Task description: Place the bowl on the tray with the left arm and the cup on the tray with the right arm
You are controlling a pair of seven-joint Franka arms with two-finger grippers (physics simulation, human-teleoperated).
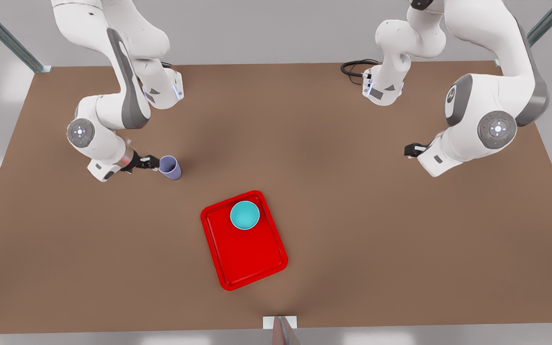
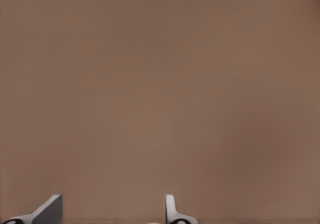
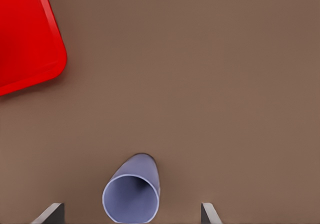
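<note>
So, by view:

Front view, tray: red tray (image 1: 252, 254) lies on the brown table (image 1: 352, 215), near the middle.
Front view, bowl: teal bowl (image 1: 245, 215) sits inside the tray, at its far corner toward the front view's right.
Front view, cup: lavender cup (image 1: 169, 167) stands on the table toward the front view's left, well apart from the tray.
Front view, my right gripper (image 1: 154, 163): at the front view's left, raised above the cup, fingertips still higher than its rim.
Front view, my left gripper (image 1: 411, 150): at the front view's right, above bare table, well apart from tray and bowl.

Left wrist view, my fingertips (image 2: 172, 209): spread apart, nothing between them, plain table below.

Right wrist view, cup (image 3: 132, 195): below my fingertips (image 3: 207, 213), which stand wide apart, not touching it; open mouth faces the camera.
Right wrist view, tray (image 3: 27, 39): one rounded corner, well apart from the cup.
</note>
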